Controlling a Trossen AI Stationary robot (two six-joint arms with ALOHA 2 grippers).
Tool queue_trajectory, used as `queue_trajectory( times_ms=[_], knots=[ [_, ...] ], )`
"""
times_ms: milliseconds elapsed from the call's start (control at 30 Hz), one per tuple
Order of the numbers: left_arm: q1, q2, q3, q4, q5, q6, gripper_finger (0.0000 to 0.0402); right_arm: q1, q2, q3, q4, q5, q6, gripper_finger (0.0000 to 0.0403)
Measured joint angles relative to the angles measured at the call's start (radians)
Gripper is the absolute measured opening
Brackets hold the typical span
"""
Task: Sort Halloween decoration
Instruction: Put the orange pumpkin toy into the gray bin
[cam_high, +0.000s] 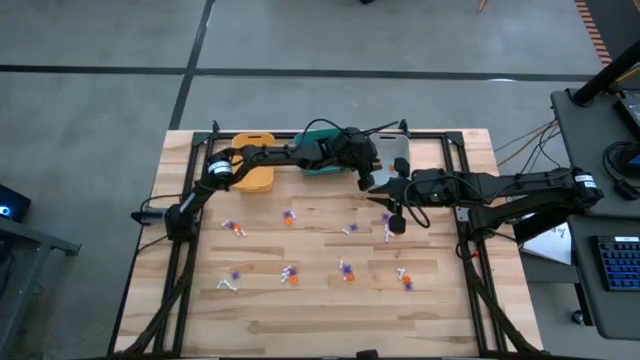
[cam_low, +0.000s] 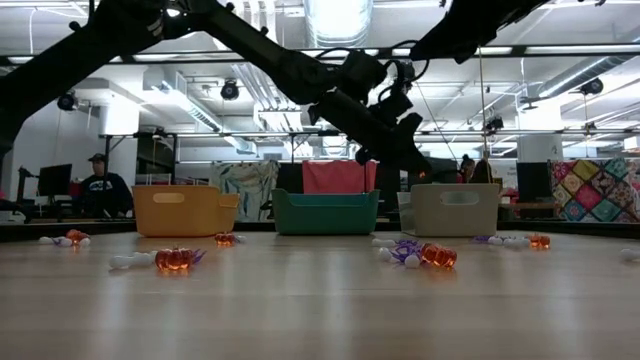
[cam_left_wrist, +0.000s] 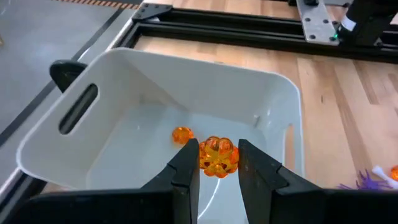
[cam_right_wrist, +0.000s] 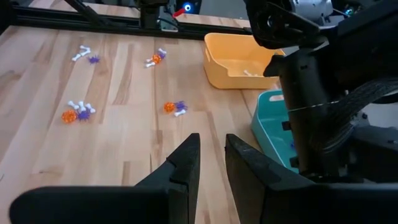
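From above, small orange, purple and white plastic trinkets (cam_high: 347, 270) lie scattered across the pale wooden table (cam_high: 320, 320), while the left gripper (cam_high: 372, 178) reaches over the far bins and the right gripper (cam_high: 396, 222) hangs above the table's middle. At table height, a yellow plastic bin (cam_low: 185, 210), a teal plastic bin (cam_low: 326, 212) and a grey-white plastic bin (cam_low: 456, 208) line the far edge. The left wrist view shows its fingers (cam_left_wrist: 186, 171) pinching a translucent orange pumpkin trinket (cam_left_wrist: 217, 155) over the grey-white bin, where another orange piece (cam_left_wrist: 181, 134) lies. The right wrist view shows fingers (cam_right_wrist: 183, 165) narrowly parted, holding nothing.
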Motion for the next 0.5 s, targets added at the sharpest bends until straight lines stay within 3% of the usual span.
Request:
queue_trajectory(
  times_ms=[500],
  knots=[
    [-0.007,0.000,-0.001,-0.052,0.000,-0.020,0.0077,0.000,0.000,0.000,0.000,0.000,0.018,0.0068]
  ],
)
